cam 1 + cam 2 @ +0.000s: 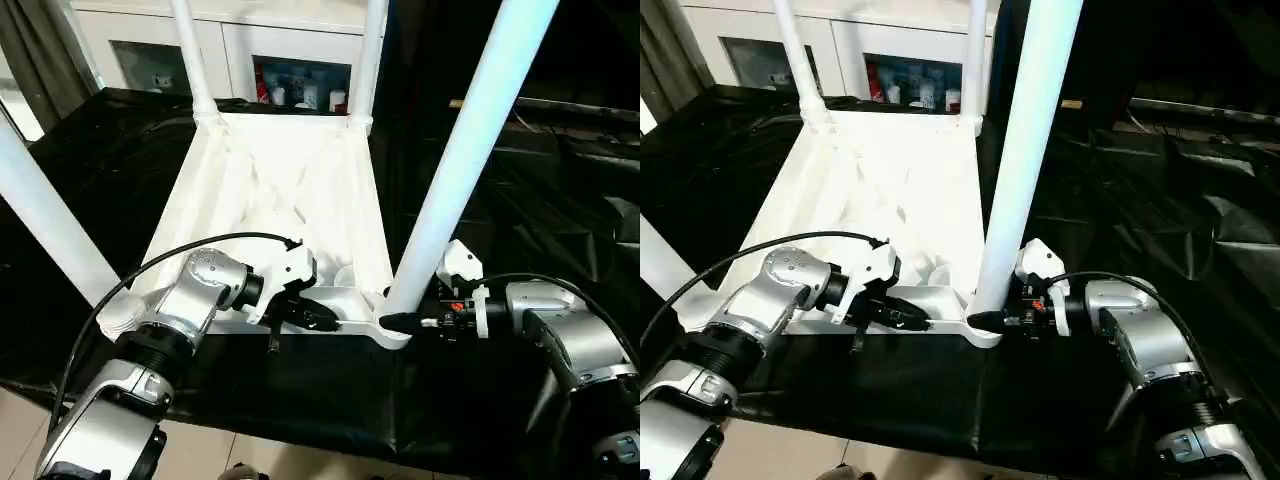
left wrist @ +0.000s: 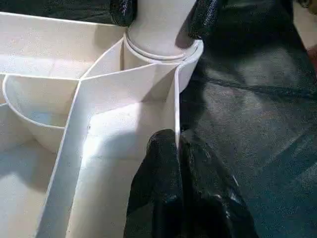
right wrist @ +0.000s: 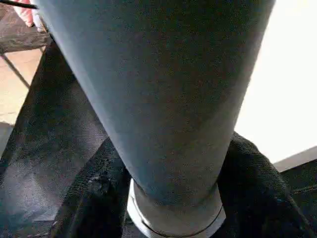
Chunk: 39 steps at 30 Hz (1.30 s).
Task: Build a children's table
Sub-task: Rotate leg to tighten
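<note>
Standing in corner sockets of upturned table top [image 1: 300,180]: all four legs. Left gripper [image 1: 318,320] fingers shut, pinching rim wall; right gripper [image 1: 405,322] fingers straddling near-right leg [image 1: 470,150] base, lower right. Seating check possibly left, then flipping upright on desk [image 1: 480,230].

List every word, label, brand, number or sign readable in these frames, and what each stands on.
None can be read.
Bottles behind the cabinet's glass door: labels too small and blurred to read.
Tabletop, legs, black cover: no print visible.
Left end effector and right end effector: no legible marking.
</note>
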### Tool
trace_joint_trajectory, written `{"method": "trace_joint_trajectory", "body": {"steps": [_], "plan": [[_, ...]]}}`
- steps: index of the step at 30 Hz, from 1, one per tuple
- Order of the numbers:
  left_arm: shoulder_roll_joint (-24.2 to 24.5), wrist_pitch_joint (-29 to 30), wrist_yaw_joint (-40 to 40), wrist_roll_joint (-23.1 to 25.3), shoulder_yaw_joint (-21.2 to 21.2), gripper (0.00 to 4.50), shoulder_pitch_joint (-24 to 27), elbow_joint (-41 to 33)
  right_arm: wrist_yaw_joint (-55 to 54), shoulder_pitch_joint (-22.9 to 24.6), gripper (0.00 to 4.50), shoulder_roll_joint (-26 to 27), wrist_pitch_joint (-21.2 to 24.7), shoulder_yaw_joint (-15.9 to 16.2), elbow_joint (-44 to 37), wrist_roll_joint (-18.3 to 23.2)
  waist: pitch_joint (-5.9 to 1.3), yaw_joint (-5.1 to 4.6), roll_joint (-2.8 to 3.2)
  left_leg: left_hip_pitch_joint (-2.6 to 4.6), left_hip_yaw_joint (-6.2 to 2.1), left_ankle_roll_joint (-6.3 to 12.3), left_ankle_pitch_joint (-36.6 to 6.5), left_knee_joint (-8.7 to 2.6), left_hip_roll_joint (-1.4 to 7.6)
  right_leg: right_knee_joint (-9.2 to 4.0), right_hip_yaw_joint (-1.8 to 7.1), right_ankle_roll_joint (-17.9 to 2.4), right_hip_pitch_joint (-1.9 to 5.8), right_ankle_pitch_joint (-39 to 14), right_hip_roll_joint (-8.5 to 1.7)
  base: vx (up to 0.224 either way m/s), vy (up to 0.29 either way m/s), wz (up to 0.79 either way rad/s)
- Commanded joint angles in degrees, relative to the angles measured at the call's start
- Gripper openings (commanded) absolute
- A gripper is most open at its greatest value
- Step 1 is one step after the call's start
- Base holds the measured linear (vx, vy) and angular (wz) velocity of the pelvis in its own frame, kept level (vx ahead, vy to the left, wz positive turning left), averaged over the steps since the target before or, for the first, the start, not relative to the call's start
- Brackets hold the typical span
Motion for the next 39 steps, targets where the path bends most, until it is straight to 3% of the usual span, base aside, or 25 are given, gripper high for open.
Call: {"method": "trace_joint_trajectory", "body": {"steps": [1,3,6,8,9,12,13,15,16,19,20,22,26,27,28,30,31,34,35,37,39], "plan": [[-1.34,-0.06,1.96,0.98,-1.21,0.0,-0.17,0.93,-2.77,0.6,2.06,1.66,1.11,-0.8,-0.71,0.85,-3.21,0.03,-0.45,0.82,-0.67,3.4,-11.15,-3.63,2.4,-2.94,2.12,-14.39,2.74,-9.51,-2.92,0.0,0.0,0.0],[-2.76,-0.06,5.74,1.59,-0.59,0.0,-0.77,2.15,-7.73,0.84,2.04,3.84,1.24,-1.61,0.83,-0.27,-3.07,-0.09,-0.5,0.86,-0.74,2.88,-12.44,-3.75,2.33,-3.3,2.1,-13.7,2.62,-11.99,-2.98,0.0,0.0,0.0],[-6.19,0.8,13.42,2.98,0.07,0.0,-1.86,4.59,-20.87,0.51,2.02,9.36,1.23,-4.35,6.11,-2.53,-2.69,-1.08,-0.38,1.15,-1.15,-0.06,-17.46,-4.21,2.12,-4.32,2.04,-11.2,2.07,-20.88,-3.08,0.0,0.0,0.0],[-9.95,2.2,19.39,3.5,0.63,0.0,-3.04,6.7,-29.73,0.58,2.0,13.8,2.07,-6.7,8.18,-2.6,-2.67,-1.71,-0.73,0.84,-1.57,-0.83,-19.32,-4.43,2.04,-4.53,1.83,-9.54,2.32,-23.96,-3.04,0.0,0.0,0.0],[-9.95,2.2,19.39,3.5,0.63,0.0,-3.04,6.7,-29.73,0.58,1.99,13.8,2.07,-6.7,8.18,-2.6,-2.64,-2.01,-0.54,1.11,-1.57,-1.11,-20.26,-4.44,2.0,-4.8,1.88,-9.11,1.92,-24.7,-3.04,0.0,0.0,0.0],[-12.53,3.01,23.34,3.91,0.88,0.0,-3.92,8.07,-35.32,0.66,1.98,16.69,2.66,-7.99,8.87,-2.68,-2.63,-2.57,-0.68,1.18,-1.69,-0.71,-22.19,-4.38,1.82,-5.32,1.76,-8.04,1.81,-26.69,-2.95,0.0,0.0,0.0],[-15.1,2.93,28.0,4.51,1.12,0.0,-5.02,9.91,-43.04,0.31,1.98,20.01,2.61,-9.16,10.03,-3.91,-2.62,-2.59,-0.57,1.17,-1.68,-0.63,-22.13,-4.36,1.81,-5.39,1.81,-7.84,1.75,-26.91,-2.96,0.0,0.0,0.0],[-17.56,2.71,31.71,5.02,1.45,0.0,-5.95,11.53,-48.49,0.22,1.98,23.05,1.83,-8.81,10.73,-6.18,-2.47,-2.86,-0.43,1.43,-1.61,-1.19,-23.11,-4.32,1.64,-5.72,1.77,-7.3,1.13,-28.33,-2.76,0.0,0.0,0.0],[-18.2,2.59,32.13,5.19,1.34,0.0,-6.1,11.73,-49.14,0.37,1.98,24.37,1.66,-8.77,10.39,-6.12,-2.45,-2.89,-0.33,1.38,-1.88,-1.11,-24.1,-4.42,1.51,-6.05,1.53,-5.84,1.37,-31.12,-2.88,0.0,0.0,0.0],[-18.83,2.02,32.04,5.59,1.37,0.0,-6.4,12.38,-49.43,0.27,1.98,26.07,0.49,-9.13,10.13,-5.73,-2.41,-2.98,-0.24,1.49,-2.0,-0.63,-25.41,-4.48,1.52,-6.42,1.46,-4.8,1.11,-32.53,-2.84,0.0,0.0,0.0],[-18.82,1.77,31.84,5.65,1.39,0.0,-6.47,12.56,-49.27,0.12,2.32,26.13,-0.14,-9.16,10.14,-5.51,-2.51,-3.02,-0.3,1.46,-2.02,-0.52,-25.64,-4.49,1.53,-6.45,1.45,-4.66,1.13,-32.18,-2.84,0.0,0.0,0.0],[-17.84,1.29,29.32,5.43,1.06,0.0,-6.05,12.02,-46.69,-0.39,2.65,24.88,-0.56,-9.15,9.65,-4.43,-2.48,-3.03,-0.36,1.32,-2.03,-0.3,-25.9,-4.63,1.59,-6.36,1.47,-4.92,1.15,-31.25,-2.78,0.0,0.0,0.0],[-16.03,0.25,25.48,4.95,0.82,0.0,-5.35,11.52,-40.74,-0.72,2.87,21.87,-1.01,-7.82,8.1,-4.79,-2.66,-2.95,-0.33,1.01,-1.9,0.15,-24.34,-4.7,1.8,-5.85,1.78,-6.44,1.42,-26.77,-2.84,0.0,0.0,0.0],[-15.38,0.16,24.12,4.81,0.6,0.0,-5.05,11.18,-38.35,-0.64,2.87,20.72,-0.89,-7.08,7.37,-4.71,-2.68,-2.94,-0.64,0.93,-1.82,0.35,-23.98,-4.67,1.8,-5.75,1.81,-6.78,1.5,-25.97,-2.8,0.0,0.0,0.0],[-14.52,0.11,22.44,4.68,0.35,0.0,-4.71,10.74,-35.34,-0.44,2.87,19.27,-0.87,-6.11,6.42,-4.64,-2.82,-2.87,-0.53,0.53,-1.7,1.0,-21.67,-4.63,1.85,-5.24,1.97,-7.97,1.94,-22.64,-2.92,0.0,0.0,0.0],[-13.98,0.11,21.43,4.62,0.2,0.0,-4.51,10.48,-33.47,-0.31,2.87,18.35,-0.84,-5.52,5.83,-4.6,-2.93,-2.79,-0.56,0.4,-1.62,1.44,-20.24,-4.48,1.89,-4.9,2.03,-8.85,2.18,-20.22,-2.92,0.0,0.0,0.0],[-11.68,-0.19,17.0,4.33,-0.48,0.0,-3.65,9.19,-26.83,0.29,2.87,14.48,-1.98,-3.28,3.97,-4.93,-3.07,-2.73,-0.5,0.36,-1.55,1.91,-18.56,-4.39,1.95,-4.53,2.06,-10.08,2.35,-17.22,-2.95,0.053,-0.014,0.03],[-9.89,-0.23,13.39,4.06,-0.98,0.0,-3.01,8.14,-22.59,0.54,2.87,12.03,-2.65,-2.57,2.95,-4.71,-3.44,-2.42,-0.58,0.37,-1.0,4.52,-13.0,-3.74,1.89,-3.61,2.17,-13.41,2.74,-8.46,-2.91,0.035,-0.012,0.03],[-7.87,-0.21,9.41,3.64,-1.53,0.0,-2.29,6.92,-18.21,0.48,2.87,9.82,-2.39,-2.65,2.07,-3.63,-3.5,-2.28,-0.89,0.34,-0.93,4.91,-12.08,-3.69,1.91,-3.5,2.13,-13.74,2.89,-7.63,-2.96,0.0,0.0,0.0],[-5.51,-0.89,4.64,3.15,-2.22,0.0,-1.32,5.28,-13.21,0.37,2.87,7.25,-2.09,-2.56,1.11,-2.44,-3.44,-1.78,-0.58,0.45,-0.9,6.27,-10.34,-3.65,2.16,-3.06,2.13,-14.95,2.99,-5.0,-2.95,0.0,0.0,0.0],[-4.42,-1.3,2.46,2.7,-2.41,0.0,-0.77,4.42,-11.33,0.21,2.87,5.99,-2.28,-2.31,0.93,-2.4,-3.38,-1.42,-0.27,0.67,-0.76,6.31,-10.01,-3.69,2.42,-2.94,1.96,-15.56,2.82,-4.62,-2.76,0.0,0.0,0.0]]}}
